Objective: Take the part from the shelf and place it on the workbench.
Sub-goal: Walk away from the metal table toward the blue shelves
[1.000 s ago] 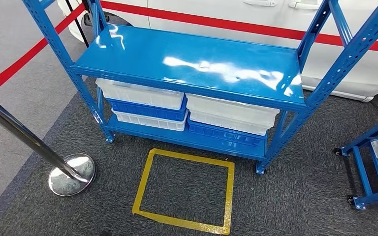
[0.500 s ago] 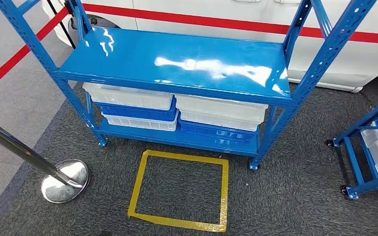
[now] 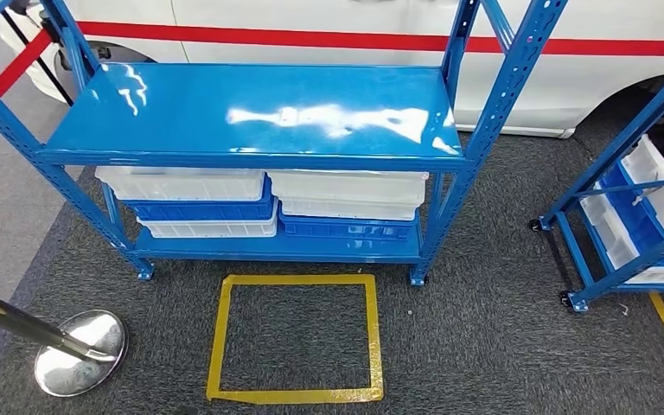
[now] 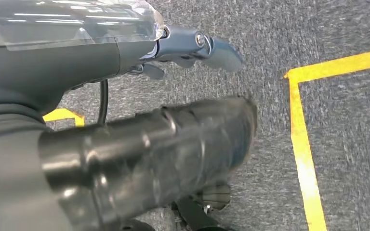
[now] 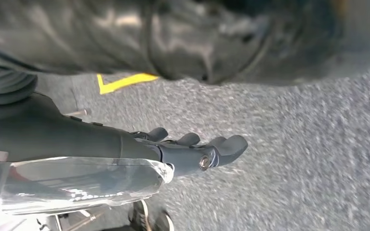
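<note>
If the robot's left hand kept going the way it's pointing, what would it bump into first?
Probably just the grey carpet. The left hand hangs pointing at the floor, beside the yellow tape line, with nothing between as far as the wrist view shows.

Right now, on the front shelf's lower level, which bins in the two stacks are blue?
The middle bin of the left stack and the bottom bin of the right stack; the other bins are white.

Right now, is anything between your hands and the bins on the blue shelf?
Nothing stands on the carpet before the shelf. The left hand and right hand hang over the floor. The shelf's top board covers the bins from above, and no part is visible.
</note>
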### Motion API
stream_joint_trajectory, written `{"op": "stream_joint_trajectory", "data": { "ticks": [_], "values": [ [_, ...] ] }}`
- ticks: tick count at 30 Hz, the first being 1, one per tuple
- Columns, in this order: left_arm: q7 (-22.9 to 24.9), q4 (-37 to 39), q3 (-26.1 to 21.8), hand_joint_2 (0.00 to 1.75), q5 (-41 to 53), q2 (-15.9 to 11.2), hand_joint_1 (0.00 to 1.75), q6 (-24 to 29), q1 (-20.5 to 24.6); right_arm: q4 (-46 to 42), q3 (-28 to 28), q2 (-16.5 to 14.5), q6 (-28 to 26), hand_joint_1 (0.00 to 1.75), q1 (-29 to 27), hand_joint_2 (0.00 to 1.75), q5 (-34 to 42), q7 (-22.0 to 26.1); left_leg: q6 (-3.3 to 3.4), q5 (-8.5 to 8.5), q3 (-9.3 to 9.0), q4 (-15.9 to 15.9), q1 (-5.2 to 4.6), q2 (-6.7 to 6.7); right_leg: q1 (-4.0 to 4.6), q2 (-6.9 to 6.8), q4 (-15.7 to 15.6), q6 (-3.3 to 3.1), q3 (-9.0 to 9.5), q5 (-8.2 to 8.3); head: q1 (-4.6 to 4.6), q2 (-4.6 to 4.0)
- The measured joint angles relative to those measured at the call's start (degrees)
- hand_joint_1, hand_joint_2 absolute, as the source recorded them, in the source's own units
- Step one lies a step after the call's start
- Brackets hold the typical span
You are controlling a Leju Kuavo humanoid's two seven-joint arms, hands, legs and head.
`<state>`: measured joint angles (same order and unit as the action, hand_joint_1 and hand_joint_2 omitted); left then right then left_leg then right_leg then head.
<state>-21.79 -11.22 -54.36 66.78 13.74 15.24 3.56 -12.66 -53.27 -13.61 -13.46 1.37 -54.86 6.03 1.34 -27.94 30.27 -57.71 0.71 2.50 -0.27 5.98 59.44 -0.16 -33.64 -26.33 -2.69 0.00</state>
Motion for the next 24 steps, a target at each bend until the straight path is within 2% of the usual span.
{"op": "stream_joint_trajectory", "data": {
  "ticks": [2,3,4,5,6,7,8,9,11,12,13,15,17,19,20,21,22,23,24],
  "values": [
    [-0.01,0.0,-0.01,0.0,0.01,0.1,0.0,0.02,-0.01,0.01,0.0,0.03,0.0,0.0,-0.07,0.0,0.0,-0.01,0.65,0.52,-0.27,0.72,0.3,-1.34,0.1,-2.37,2.82,0.66,-1.38,-1.94,-0.07,0.0],
    [-0.01,0.0,-0.02,0.0,0.01,0.12,0.0,0.02,-0.06,0.01,0.0,0.04,0.0,0.0,-0.03,0.0,0.0,-0.01,0.86,0.62,-0.3,0.85,0.27,-2.09,-0.01,-3.94,5.84,0.93,-2.82,-3.72,-0.09,0.0],
    [-0.01,0.0,-0.02,0.0,0.01,0.12,0.0,0.02,-0.14,0.01,0.0,0.04,-0.01,0.0,0.02,0.0,0.0,-0.01,0.98,0.6,-0.27,0.84,0.23,-2.81,-0.15,-4.88,9.47,1.25,-4.62,-5.54,-0.11,0.0],
    [0.0,0.01,-0.03,0.0,0.01,0.12,0.0,0.02,-0.21,0.01,0.0,0.04,-0.01,0.0,0.04,0.0,0.0,-0.01,0.99,0.54,-0.24,0.8,0.2,-3.56,-0.32,-5.27,12.71,1.52,-6.25,-6.76,-0.11,0.0],
    [0.0,0.01,-0.03,0.0,0.02,0.12,0.0,0.02,-0.24,0.0,0.0,0.04,-0.01,0.0,0.04,0.0,0.0,0.0,0.96,0.44,-0.26,0.75,0.19,-4.32,-0.49,-5.49,14.5,1.75,-7.15,-6.99,-0.11,0.0],
    [0.0,0.0,-0.04,0.0,0.02,0.13,0.0,0.02,-0.22,0.0,0.0,0.04,-0.01,0.0,0.01,0.0,0.0,-0.01,0.88,0.31,-0.32,0.71,0.2,-5.03,-0.65,-5.71,14.2,1.91,-6.99,-6.13,-0.12,0.0],
    [0.0,0.01,-0.04,0.0,0.03,0.15,0.0,0.02,-0.18,0.0,0.0,0.05,0.03,0.0,-0.03,0.0,-0.04,-0.01,0.78,0.14,-0.44,0.65,0.21,-5.66,-0.78,-6.1,11.74,1.98,-5.69,-4.41,-0.12,-0.01],
    [0.0,0.01,-0.04,0.0,0.05,0.17,0.0,0.02,-0.14,0.0,0.0,0.07,0.1,0.0,-0.05,0.0,-0.13,-0.01,0.6,-0.07,-0.63,0.57,0.2,-6.24,-0.82,-7.06,7.88,1.92,-3.62,-2.42,-0.13,0.0],
    [0.0,0.01,-0.04,0.0,0.09,0.21,0.0,0.02,-0.13,0.0,0.0,0.12,0.41,0.0,0.06,0.0,-0.4,0.01,0.01,-0.57,-0.96,0.37,-0.06,-7.29,-0.39,-9.1,1.54,1.27,-0.35,-0.27,-0.11,-0.01],
    [0.0,0.01,-0.04,0.0,0.14,0.21,0.0,0.02,-0.11,0.0,0.0,0.14,0.63,0.0,0.12,0.0,-0.55,0.01,-0.34,-0.75,-1.11,0.31,-0.19,-7.77,-0.14,-9.63,0.15,0.81,0.27,-0.07,-0.1,0.0],
    [0.0,0.01,-0.04,0.0,0.2,0.21,0.0,0.02,-0.07,0.0,0.0,0.15,0.81,0.0,0.15,0.0,-0.67,0.02,-0.66,-0.88,-1.23,0.32,-0.31,-8.21,0.1,-9.47,-0.09,0.38,0.24,-0.24,-0.09,0.0],
    [0.0,0.01,-0.04,0.0,0.36,0.23,0.0,0.02,0.12,0.0,0.0,0.15,0.88,0.0,0.04,0.0,-0.92,-0.03,-1.29,-1.13,-1.51,0.34,-0.22,-8.61,-0.02,-8.47,-0.31,-0.35,0.16,-0.08,-0.08,0.0],
    [0.0,-0.01,-0.04,0.87,0.46,0.25,0.0,0.03,0.23,0.0,0.0,0.13,0.37,0.0,-0.02,0.0,-1.12,-0.34,-1.88,-2.88,-0.84,-1.73,-0.01,-6.66,-0.35,-7.81,-0.71,-1.08,0.3,0.17,-0.08,0.0],
    [0.01,0.0,-0.03,1.75,0.55,0.25,0.0,0.06,0.14,0.0,0.0,0.1,-0.31,0.0,0.07,0.0,-1.18,-1.17,-2.18,-6.64,2.05,-8.29,0.1,-3.99,-0.45,-7.22,-0.84,-1.56,0.29,0.27,-0.07,-0.01],
    [0.02,0.0,-0.03,1.75,0.6,0.25,0.0,0.06,0.03,0.0,0.0,0.1,-0.63,0.0,0.12,0.0,-1.19,-1.71,-2.23,-8.33,3.97,-12.29,0.1,-3.4,-0.4,-6.87,-0.81,-1.67,0.24,0.26,-0.06,0.0],
    [0.02,0.01,-0.03,1.75,0.65,0.25,0.0,0.06,-0.08,0.0,0.0,0.1,-0.92,0.0,0.15,0.0,-1.21,-2.26,-2.24,-9.1,5.45,-15.24,0.09,-3.17,-0.35,-6.48,-0.78,-1.72,0.25,0.25,-0.06,0.0],
    [-0.01,0.01,-0.03,1.75,0.72,0.25,0.0,0.07,-0.17,0.0,0.0,0.1,-1.2,0.0,0.15,0.0,-1.26,-2.69,-2.2,-8.71,6.13,-16.29,0.09,-3.09,-0.31,-6.11,-0.74,-1.73,0.29,0.24,-0.06,0.0],
    [-0.08,0.01,-0.04,1.75,0.8,0.25,0.0,0.07,-0.22,0.0,0.0,0.1,-1.45,0.0,0.15,0.44,-1.33,-2.97,-2.11,-7.12,5.69,-14.88,0.09,-3.08,-0.29,-5.76,-0.69,-1.72,0.38,0.21,-0.06,0.0],
    [-0.21,0.01,-0.03,1.75,0.89,0.25,0.0,0.08,-0.22,0.0,0.0,0.09,-1.67,0.0,0.15,0.87,-1.45,-3.14,-1.96,-4.81,4.33,-11.52,0.09,-3.07,-0.3,-5.46,-0.62,-1.66,0.49,0.17,-0.06,-0.01]
  ]
}}
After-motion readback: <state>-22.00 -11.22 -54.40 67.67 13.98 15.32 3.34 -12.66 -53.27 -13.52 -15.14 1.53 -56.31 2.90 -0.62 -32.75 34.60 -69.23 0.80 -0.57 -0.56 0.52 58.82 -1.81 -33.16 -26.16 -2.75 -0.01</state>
